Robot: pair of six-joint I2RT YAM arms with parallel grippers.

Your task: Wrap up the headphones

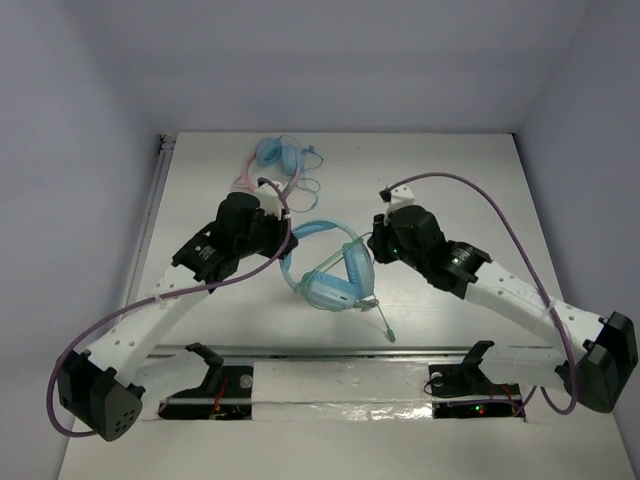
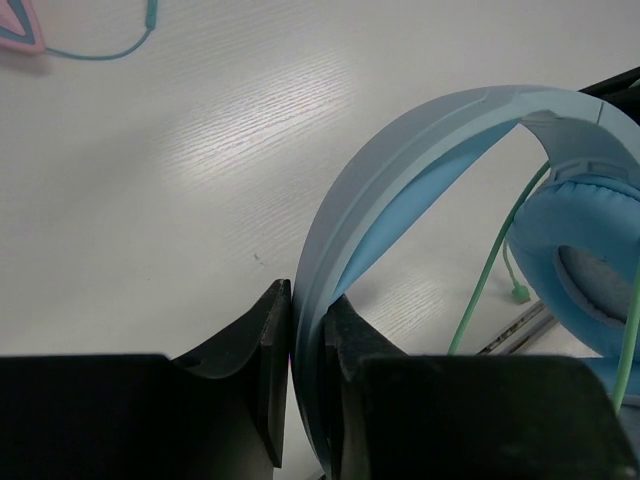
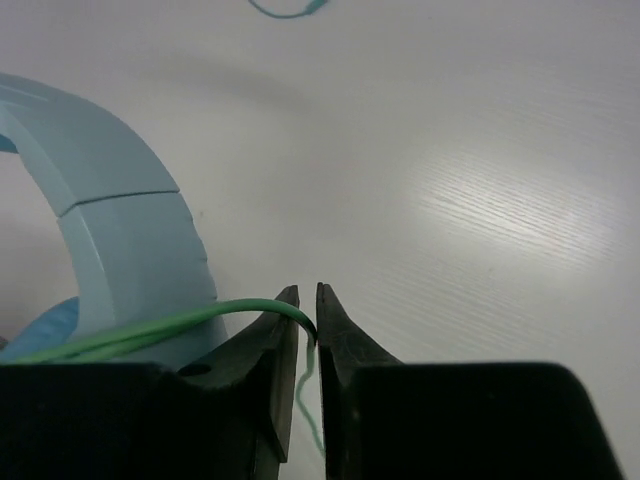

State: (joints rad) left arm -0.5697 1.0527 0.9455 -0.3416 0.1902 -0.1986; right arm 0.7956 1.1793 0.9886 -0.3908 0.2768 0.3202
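The large light-blue headphones are held up over the middle of the table, cups toward the near edge. My left gripper is shut on the blue headband, which passes between its fingers. A padded cup shows at the right of the left wrist view. My right gripper is shut on the thin green cable, which bends down between the fingers and hangs below them. The cable also runs across the cup, and its plug end lies near the front.
A smaller blue pair with a pink headband lies at the back of the table with its teal cable loose around it. A metal rail runs along the near edge between the arm bases.
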